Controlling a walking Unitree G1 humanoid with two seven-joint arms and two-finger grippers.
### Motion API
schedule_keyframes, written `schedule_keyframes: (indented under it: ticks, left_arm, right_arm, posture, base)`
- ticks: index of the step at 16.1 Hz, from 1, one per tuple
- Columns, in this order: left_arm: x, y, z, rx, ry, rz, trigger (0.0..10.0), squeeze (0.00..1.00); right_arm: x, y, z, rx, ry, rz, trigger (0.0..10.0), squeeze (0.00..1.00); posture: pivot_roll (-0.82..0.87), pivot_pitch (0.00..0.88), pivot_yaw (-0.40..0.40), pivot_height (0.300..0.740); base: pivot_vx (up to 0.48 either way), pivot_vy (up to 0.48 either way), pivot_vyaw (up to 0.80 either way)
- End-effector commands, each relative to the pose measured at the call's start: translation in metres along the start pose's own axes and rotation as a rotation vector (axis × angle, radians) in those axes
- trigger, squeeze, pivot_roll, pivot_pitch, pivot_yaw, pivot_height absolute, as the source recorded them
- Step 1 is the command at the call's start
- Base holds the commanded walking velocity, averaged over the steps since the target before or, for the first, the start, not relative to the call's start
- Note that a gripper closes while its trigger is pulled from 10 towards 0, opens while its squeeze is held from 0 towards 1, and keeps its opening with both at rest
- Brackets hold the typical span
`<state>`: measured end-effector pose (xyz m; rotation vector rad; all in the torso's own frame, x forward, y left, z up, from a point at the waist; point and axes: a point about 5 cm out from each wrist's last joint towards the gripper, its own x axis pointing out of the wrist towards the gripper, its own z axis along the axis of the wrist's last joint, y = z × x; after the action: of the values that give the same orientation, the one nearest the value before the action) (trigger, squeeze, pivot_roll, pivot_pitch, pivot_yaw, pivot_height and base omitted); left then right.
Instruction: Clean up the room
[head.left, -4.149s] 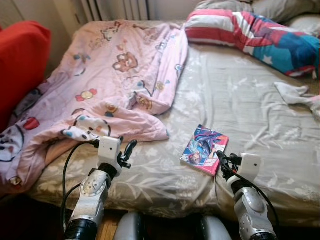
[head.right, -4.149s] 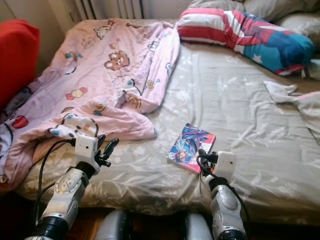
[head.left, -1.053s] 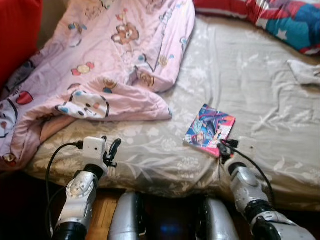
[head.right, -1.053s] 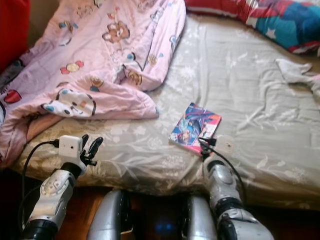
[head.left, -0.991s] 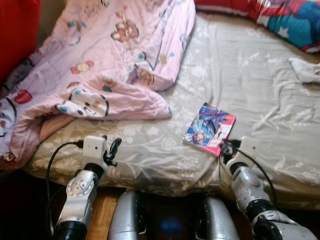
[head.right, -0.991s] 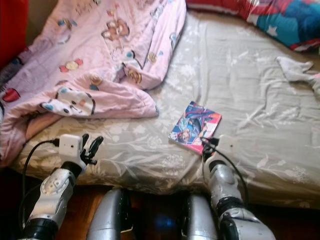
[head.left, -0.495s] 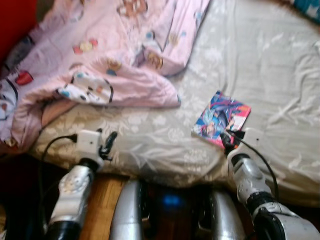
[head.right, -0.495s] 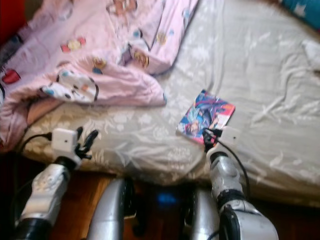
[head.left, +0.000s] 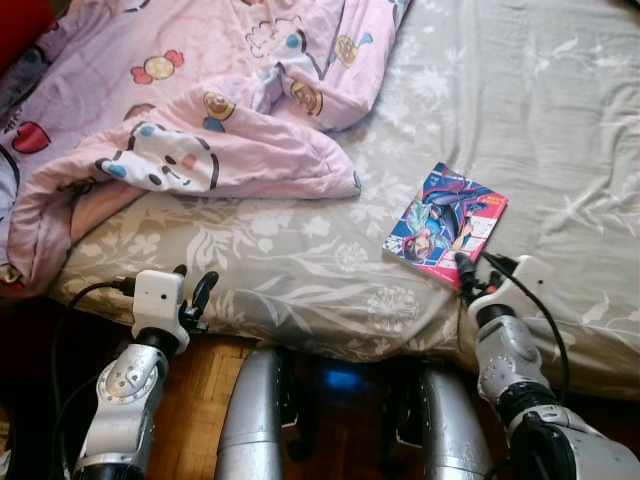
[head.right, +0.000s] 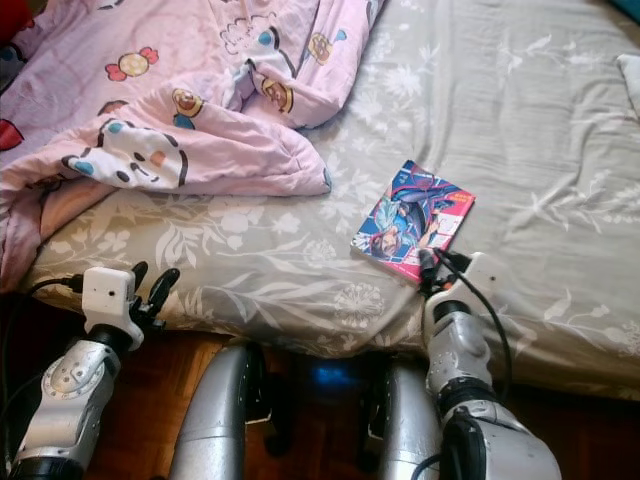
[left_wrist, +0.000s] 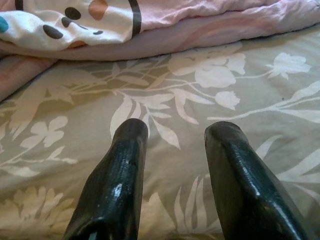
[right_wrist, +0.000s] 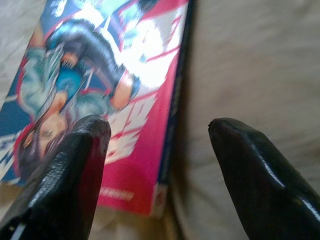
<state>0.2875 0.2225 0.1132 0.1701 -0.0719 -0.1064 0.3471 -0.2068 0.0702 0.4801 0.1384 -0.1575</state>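
Pink-edged book (head.left: 445, 224): one; right gripper (right_wrist: 157, 150) straddling corner.

No words or numbers can be read. The comic book (head.left: 446, 225) has small print on its cover, but it is too blurry to make out.

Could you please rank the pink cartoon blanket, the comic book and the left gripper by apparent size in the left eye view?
1. Pink cartoon blanket
2. Comic book
3. Left gripper, nearer the camera, so flattered.
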Motion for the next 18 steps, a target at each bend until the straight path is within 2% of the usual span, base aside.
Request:
schedule_keyframes:
  ticks: [1,4,6,7,13,18]
  left_arm:
    - [-0.011,0.007,-0.008,-0.009,0.045,0.022,10.0,0.00]
    - [-0.016,0.009,-0.009,0.003,0.064,0.026,10.0,0.00]
    - [-0.020,0.012,-0.008,0.013,0.073,0.029,10.0,0.00]
    - [-0.022,0.013,-0.008,0.020,0.076,0.031,10.0,0.00]
    - [-0.028,0.018,-0.006,0.037,0.094,0.045,10.0,0.00]
    - [-0.032,0.017,-0.006,0.037,0.108,0.046,10.0,0.00]
  right_arm:
    - [-0.005,-0.005,-0.015,0.055,0.057,-0.023,10.0,0.00]
    - [-0.006,-0.004,-0.020,0.088,0.084,-0.032,10.0,0.00]
    - [-0.007,-0.002,-0.025,0.163,0.099,-0.041,10.0,0.00]
    - [-0.008,0.000,-0.029,0.205,0.117,-0.026,10.0,0.00]
    - [-0.011,0.012,-0.042,0.294,0.175,0.088,10.0,0.00]
    - [-0.008,0.009,-0.031,0.333,0.111,0.091,10.0,0.00]
  posture:
    - [0.24,0.467,0.072,0.600]
    - [0.25,0.474,0.081,0.600]
    - [0.27,0.476,0.092,0.600]
    - [0.28,0.477,0.096,0.600]
    - [0.29,0.489,0.105,0.600]
    - [0.31,0.505,0.109,0.600]
  base:
    - [0.000,0.000,0.00]
    - [0.000,0.000,0.00]
    - [0.000,0.000,0.00]
    - [0.000,0.000,0.00]
    - [0.000,0.000,0.00]
    - [0.000,0.000,0.00]
